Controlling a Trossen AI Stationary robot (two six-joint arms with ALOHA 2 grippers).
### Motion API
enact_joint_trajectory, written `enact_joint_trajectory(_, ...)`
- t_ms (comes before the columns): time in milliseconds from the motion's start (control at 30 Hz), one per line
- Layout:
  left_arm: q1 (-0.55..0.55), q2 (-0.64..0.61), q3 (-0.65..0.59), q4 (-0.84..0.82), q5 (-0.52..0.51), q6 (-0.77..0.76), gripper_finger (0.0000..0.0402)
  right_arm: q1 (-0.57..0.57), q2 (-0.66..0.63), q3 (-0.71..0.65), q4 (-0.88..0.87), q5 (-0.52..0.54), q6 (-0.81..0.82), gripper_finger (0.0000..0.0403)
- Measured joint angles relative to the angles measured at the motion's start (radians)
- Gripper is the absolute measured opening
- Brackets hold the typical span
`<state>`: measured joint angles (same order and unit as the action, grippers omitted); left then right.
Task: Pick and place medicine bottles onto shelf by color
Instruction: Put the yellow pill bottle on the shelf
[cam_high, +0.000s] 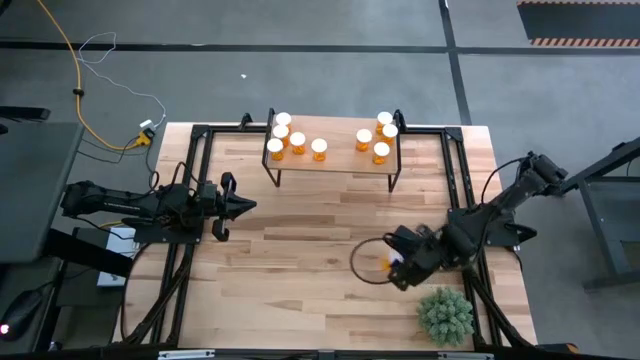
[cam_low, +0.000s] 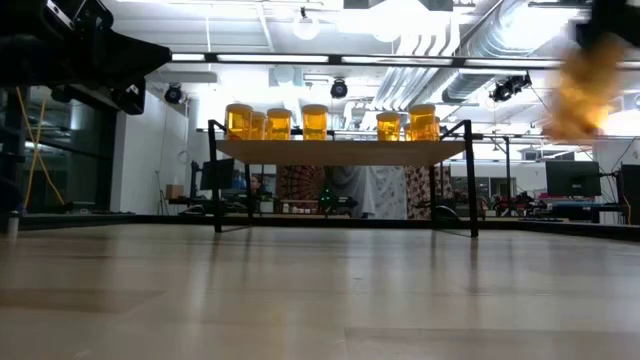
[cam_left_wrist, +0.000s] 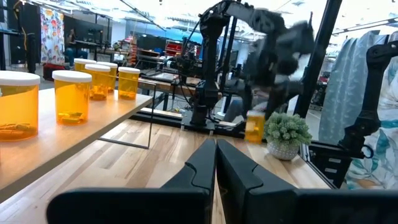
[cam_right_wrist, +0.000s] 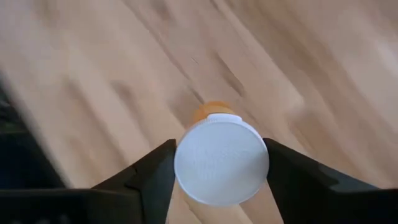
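Note:
The shelf (cam_high: 332, 166) stands at the table's far middle. Several orange medicine bottles with white caps stand on it in two groups, one at its left end (cam_high: 288, 138) and one at its right end (cam_high: 380, 138). My right gripper (cam_high: 402, 268) is over the near right of the table, shut on one more medicine bottle (cam_left_wrist: 255, 126). My left gripper (cam_high: 243, 207) hovers shut over the left side with nothing in it, pointing level toward the right edge. My right gripper pinches the bottle at its white cap (cam_right_wrist: 221, 158), one finger (cam_right_wrist: 155, 177) on each side of the cap's rim. The fingers slant down from above. The orange body (cam_right_wrist: 211, 112) hangs below the cap, lifted clear of the tabletop.
A small green spiky plant (cam_high: 445, 315) stands at the near right corner, close to my right gripper. A dark loop of cable (cam_high: 362, 262) sticks out in the air beside that gripper. Bare tabletop stretches between the shelf and the near edge.

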<state>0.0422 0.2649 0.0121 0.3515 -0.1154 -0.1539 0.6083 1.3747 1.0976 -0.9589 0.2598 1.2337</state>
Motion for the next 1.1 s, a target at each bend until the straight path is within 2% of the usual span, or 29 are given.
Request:
enact_joint_trajectory(100,0.000,0.000,0.000,0.000,0.000,0.000,0.0003,-0.076,0.021,0.122,0.029,0.050,-0.186,0.0224)
enact_joint_trajectory(233,0.000,0.000,0.000,0.000,0.000,0.000,0.0003,-0.209,0.102,0.318,-0.009,0.060,-0.465,0.0212)
enact_joint_trajectory(367,0.000,0.000,0.000,0.000,0.000,0.000,0.0003,-0.348,0.214,0.549,-0.127,0.092,-0.733,0.0205)
enact_joint_trajectory(467,0.000,0.000,0.000,0.000,0.000,0.000,0.0003,-0.451,0.296,0.716,-0.231,0.125,-0.859,0.0207)
enact_joint_trajectory(600,0.000,0.000,0.000,0.000,0.000,0.000,0.0003,-0.588,0.397,0.887,-0.373,0.130,-0.895,0.0214)
enact_joint_trajectory(700,0.000,0.000,0.000,0.000,0.000,0.000,0.0003,-0.682,0.450,0.957,-0.443,0.104,-0.886,0.0215)
enact_joint_trajectory(900,0.000,0.000,0.000,0.000,0.000,0.000,0.0003,-0.825,0.510,0.973,-0.482,0.008,-0.867,0.0215)
enact_joint_trajectory(1100,0.000,0.000,0.000,0.000,0.000,0.000,0.0003,-0.890,0.546,0.973,-0.513,-0.009,-0.843,0.0216)
